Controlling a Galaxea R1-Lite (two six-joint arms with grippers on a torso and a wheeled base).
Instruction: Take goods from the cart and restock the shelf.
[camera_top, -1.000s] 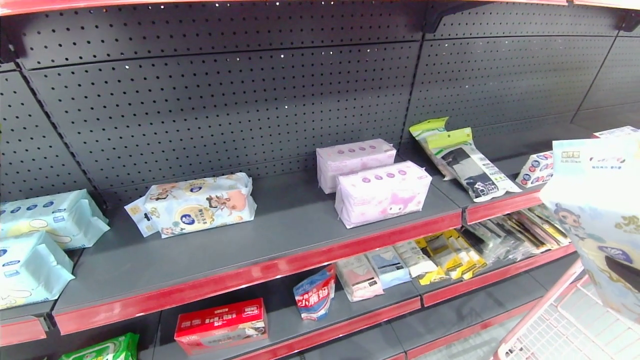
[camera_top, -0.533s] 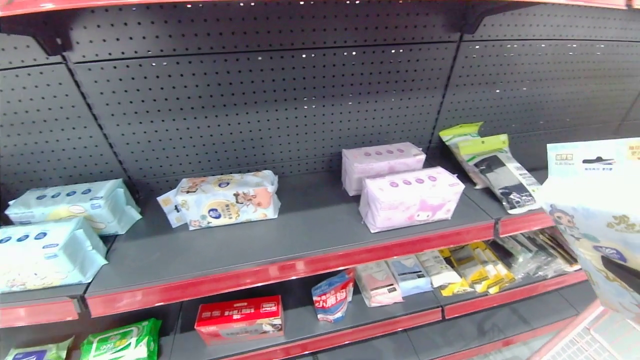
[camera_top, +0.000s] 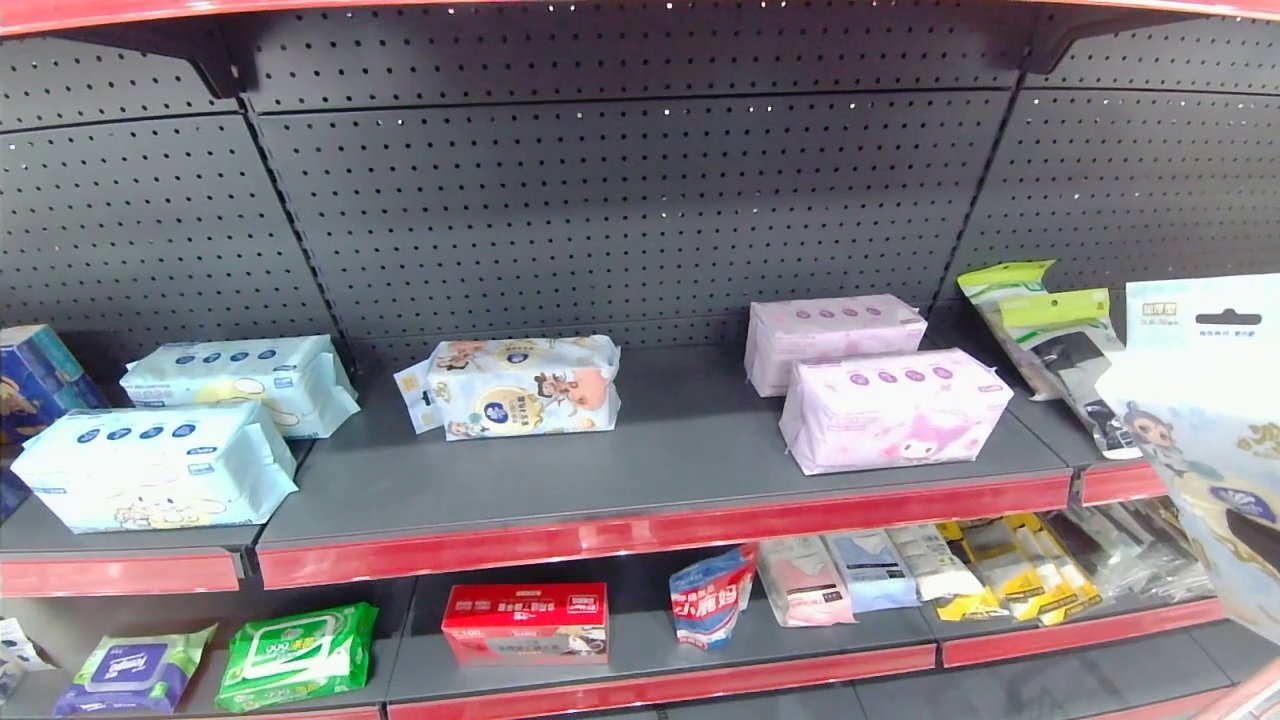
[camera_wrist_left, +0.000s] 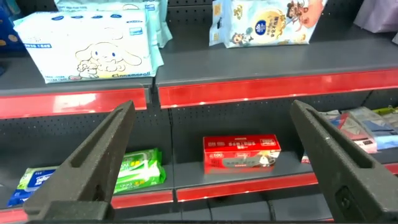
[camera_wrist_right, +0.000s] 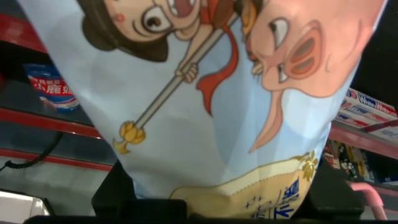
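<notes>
The pale blue, soft plastic pack printed with cartoon figures (camera_top: 1205, 450) is held upright at the right, short of the grey red-edged shelf (camera_top: 680, 450), pinched low down by the right gripper (camera_wrist_right: 227, 202). It looks light, squashy and slick; a mid-body hold seems steadier. The left gripper (camera_wrist_left: 211, 112) hovers spread wide, facing the shelf.

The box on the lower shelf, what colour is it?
The box is red with white labels; it shows best in the left wrist view.

Left hand (camera_wrist_left: 211, 165) wide open, right hand (camera_wrist_right: 229, 196) tight around tissue pack (camera_wrist_right: 205, 93).
</notes>
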